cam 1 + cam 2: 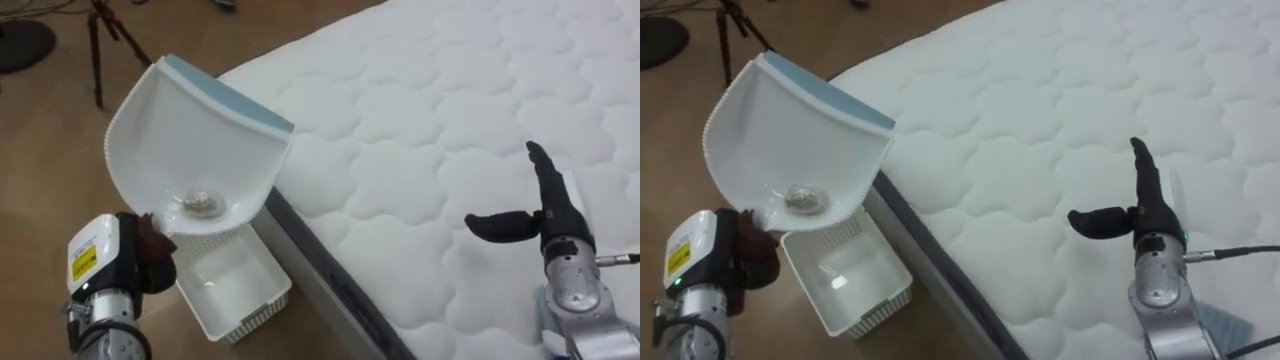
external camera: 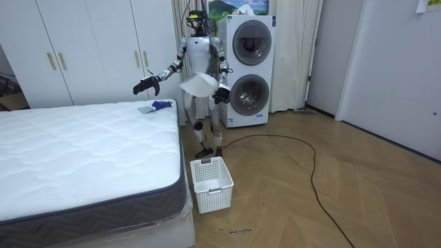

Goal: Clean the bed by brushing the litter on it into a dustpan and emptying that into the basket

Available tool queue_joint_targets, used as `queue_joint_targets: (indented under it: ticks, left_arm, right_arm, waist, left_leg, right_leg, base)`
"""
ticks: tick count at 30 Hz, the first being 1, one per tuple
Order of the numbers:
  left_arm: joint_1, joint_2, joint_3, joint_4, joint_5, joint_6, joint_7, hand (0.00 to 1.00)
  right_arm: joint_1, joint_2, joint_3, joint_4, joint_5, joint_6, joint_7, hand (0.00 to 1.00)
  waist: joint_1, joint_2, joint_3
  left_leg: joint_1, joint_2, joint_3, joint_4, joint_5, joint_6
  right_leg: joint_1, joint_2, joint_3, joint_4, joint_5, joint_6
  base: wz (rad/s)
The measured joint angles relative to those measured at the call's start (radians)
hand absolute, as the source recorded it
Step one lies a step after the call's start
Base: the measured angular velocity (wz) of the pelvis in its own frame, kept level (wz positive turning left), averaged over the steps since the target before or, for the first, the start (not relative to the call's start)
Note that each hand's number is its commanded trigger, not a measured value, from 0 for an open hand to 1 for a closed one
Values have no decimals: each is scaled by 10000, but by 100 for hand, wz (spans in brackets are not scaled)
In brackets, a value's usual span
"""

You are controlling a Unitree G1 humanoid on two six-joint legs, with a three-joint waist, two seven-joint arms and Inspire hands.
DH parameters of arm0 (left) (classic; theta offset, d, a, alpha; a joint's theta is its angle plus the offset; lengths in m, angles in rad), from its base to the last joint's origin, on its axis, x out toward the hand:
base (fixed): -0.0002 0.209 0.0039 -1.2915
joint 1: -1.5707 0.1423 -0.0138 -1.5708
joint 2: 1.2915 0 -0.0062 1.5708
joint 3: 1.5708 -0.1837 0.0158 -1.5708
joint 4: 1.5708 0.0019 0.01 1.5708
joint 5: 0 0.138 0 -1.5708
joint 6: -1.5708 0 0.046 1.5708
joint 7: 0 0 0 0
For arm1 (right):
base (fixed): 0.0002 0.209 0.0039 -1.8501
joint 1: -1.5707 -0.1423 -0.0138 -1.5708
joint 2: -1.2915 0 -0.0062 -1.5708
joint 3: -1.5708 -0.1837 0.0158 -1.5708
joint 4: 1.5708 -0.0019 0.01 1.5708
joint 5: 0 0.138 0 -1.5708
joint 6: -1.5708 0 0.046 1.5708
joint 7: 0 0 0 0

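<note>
Robot's left hand (image 1: 152, 258) clamped on white dustpan (image 1: 190, 150) holding crumpled scrap (image 1: 201, 202), over floor basket (image 1: 235, 290), right hand (image 1: 535, 215) fingers apart above bed (image 1: 420, 120)

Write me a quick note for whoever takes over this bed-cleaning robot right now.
Left robot hand: shut on the white dustpan, which it holds up off the floor.
Right robot hand: open, above the mattress.
Done: a small clump of debris lies in the dustpan.
Left: probably tip it into the white basket on the floor beside the bed.
</note>
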Motion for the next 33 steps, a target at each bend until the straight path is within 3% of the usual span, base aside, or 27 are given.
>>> queue_joint_targets:
  ticks: [1, 5, 8, 10, 12, 14, 15, 16, 17, 18, 19, 20, 21, 24, 27, 32, 33]
  left_arm:
    - [-7, 0, 21, -2, -1, -8, 12, 100]
    - [-64, 1, 110, -5, 20, -48, 7, 100]
    - [-64, 4, 56, -3, 24, -235, -26, 100]
    - [-56, 9, -117, 0, 35, -318, -51, 100]
    - [-45, 54, -317, 4, -10, -317, -55, 100]
    - [14, 170, -536, 7, -23, -301, -63, 100]
    - [65, 190, -600, 43, -16, -261, -90, 100]
    - [111, 197, -588, 62, -14, -216, -103, 100]
    - [108, 208, -573, 68, -7, -212, -114, 100]
    - [110, 271, -572, 84, 1, -218, -171, 100]
    - [142, 336, -575, 141, -1, -230, -253, 100]
    - [163, 331, -580, 214, 15, -234, -281, 100]
    - [200, 339, -586, 248, 61, -247, -360, 100]
    - [195, 419, -611, 308, 61, -297, -386, 100]
    - [301, 390, -635, 332, 198, -282, -422, 100]
    - [271, 393, -680, 659, 216, -292, -442, 100]
    - [271, 394, -743, 875, 207, -288, -441, 100]
  right_arm:
    - [-1, 22, 12, 0, 1, -17, -1, 0]
    - [40, 104, 136, 0, -43, -21, -16, 0]
    - [388, 240, 177, 0, -40, -27, -19, 0]
    - [685, 342, 177, 15, -38, -31, -29, 0]
    - [956, 373, 189, 10, -26, -39, -60, 0]
    - [1149, 374, 198, -2, -5, -37, -101, 0]
    - [1191, 398, 202, -3, -39, -37, -147, 0]
    - [1199, 482, 204, -39, -58, -39, -156, 0]
    - [1200, 514, 207, -66, -125, -41, -159, 0]
    - [1214, 561, 216, -76, -292, -42, -173, 0]
    - [1276, 629, 219, -69, -409, -43, -201, 0]
    - [1327, 637, 221, -28, -447, -48, -216, 0]
    - [1387, 615, 198, 10, -525, -48, -224, 0]
    - [1323, 596, 196, 9, -874, -100, -210, 0]
    - [1319, 588, 198, 9, -918, -169, -100, 0]
    - [1307, 580, 230, 204, -1076, -316, -25, 0]
    - [1305, 578, 252, 395, -1232, -397, -28, 0]
  waist:
    - [90, 35, -39]
    - [166, 1, -59]
    - [-57, -163, -84]
    - [-193, -248, -80]
    - [-300, -340, -96]
    - [-300, -378, -101]
    - [-268, -320, -56]
    - [-251, -299, -44]
    - [-252, -279, -27]
    - [-295, -254, 2]
    - [-348, -324, 2]
    - [-382, -303, -13]
    - [-375, -241, -65]
    - [-364, -116, -4]
    - [-327, -77, -2]
    - [-382, -154, 52]
    - [-373, -149, 60]
  left_leg:
    - [-1, -39, 0, -15, 11, 22]
    - [-33, -229, -239, -182, 140, 180]
    - [-21, -507, -1048, -327, 345, 343]
    - [-73, -587, -1606, -283, 426, 440]
    - [-213, -793, -2266, -282, 523, 526]
    - [-352, -1014, -2860, -244, 639, 599]
    - [-443, -1148, -3213, -238, 697, 625]
    - [-524, -1198, -3559, -281, 783, 627]
    - [-579, -1198, -3656, -292, 823, 605]
    - [-703, -1221, -3814, -257, 872, 568]
    - [-728, -1328, -3892, -192, 853, 533]
    - [-742, -1346, -3978, -165, 819, 498]
    - [-794, -1378, -4108, -171, 781, 420]
    - [-930, -1281, -4248, -268, 809, 295]
    - [-999, -1214, -4253, -240, 760, 218]
    - [-1477, -1166, -3959, 714, 364, 126]
    - [-1620, -1088, -3651, 964, 284, 123]
  right_leg:
    - [-60, -85, 4, 172, -1, 2]
    - [-135, -289, 198, 432, 23, 57]
    - [-70, -431, 1009, 818, 79, 185]
    - [-23, -270, 2659, 1011, 236, 547]
    - [-7, -174, 3547, 1053, 328, 755]
    - [-111, -151, 4044, 1053, 325, 949]
    - [-202, -54, 4530, 954, 209, 1230]
    - [-466, 114, 5283, 595, 172, 1230]
    - [-717, 188, 5543, 416, 223, 1223]
    - [-1258, 152, 5890, -27, 651, 1259]
    - [-1530, -15, 6059, -202, 1725, 1383]
    - [-1543, -64, 6017, -97, 1765, 1260]
    - [-1482, 9, 5861, -212, 1571, 1341]
    - [-1513, 99, 5506, -198, 1479, 1204]
    - [-1519, 102, 5306, 32, 1301, 1016]
    - [-1901, 59, 5203, 1227, 385, 897]
    - [-1968, 19, 5125, 1474, 211, 857]
  base:
    - [4]
    - [25]
    - [88]
    - [111]
    - [109]
    - [93]
    - [62]
    - [54]
    - [53]
    - [58]
    - [62]
    - [53]
    - [39]
    - [29]
    - [31]
    - [40]
    - [39]
